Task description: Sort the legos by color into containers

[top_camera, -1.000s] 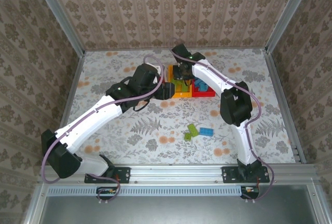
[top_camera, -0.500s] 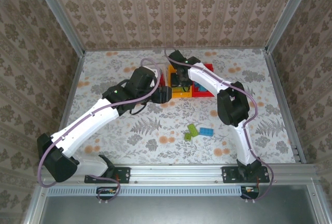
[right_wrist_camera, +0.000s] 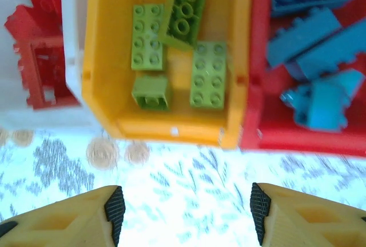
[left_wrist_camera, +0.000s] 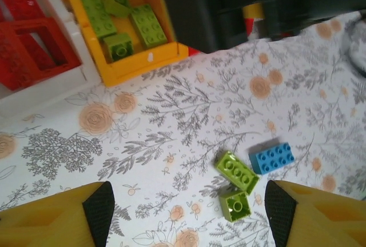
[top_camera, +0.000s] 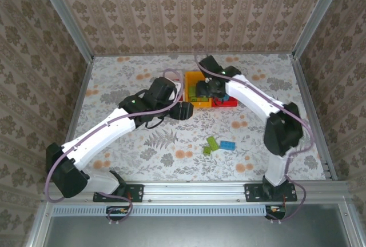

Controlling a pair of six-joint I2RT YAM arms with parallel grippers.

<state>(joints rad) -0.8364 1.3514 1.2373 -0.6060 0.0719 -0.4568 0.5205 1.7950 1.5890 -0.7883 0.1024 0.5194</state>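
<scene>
Three bins stand side by side at the back: a white bin [right_wrist_camera: 71,58] holding red bricks [right_wrist_camera: 37,70], an orange-yellow bin [right_wrist_camera: 171,127] holding several green bricks [right_wrist_camera: 209,75], and a red bin [right_wrist_camera: 297,138] holding blue bricks [right_wrist_camera: 311,41]. My right gripper [right_wrist_camera: 186,212] hangs open and empty over the table just in front of the orange-yellow bin [top_camera: 191,77]. My left gripper [left_wrist_camera: 189,207] is open and empty above the table. Below it lie two loose green bricks [left_wrist_camera: 237,171] [left_wrist_camera: 234,206] and a blue brick [left_wrist_camera: 273,158], which also lie mid-table in the top view [top_camera: 212,142] [top_camera: 227,144].
The floral tabletop [top_camera: 143,144] is walled by metal posts and patterned panels. My left arm [top_camera: 114,127] crosses from the near left toward the bins. My right arm [top_camera: 283,132] arcs over the right side. The right arm's dark wrist [left_wrist_camera: 229,7] is in the left wrist view.
My right arm's elbow has swung out to the right and its gripper has drawn back toward the bins' front. My left gripper has shifted slightly nearer.
</scene>
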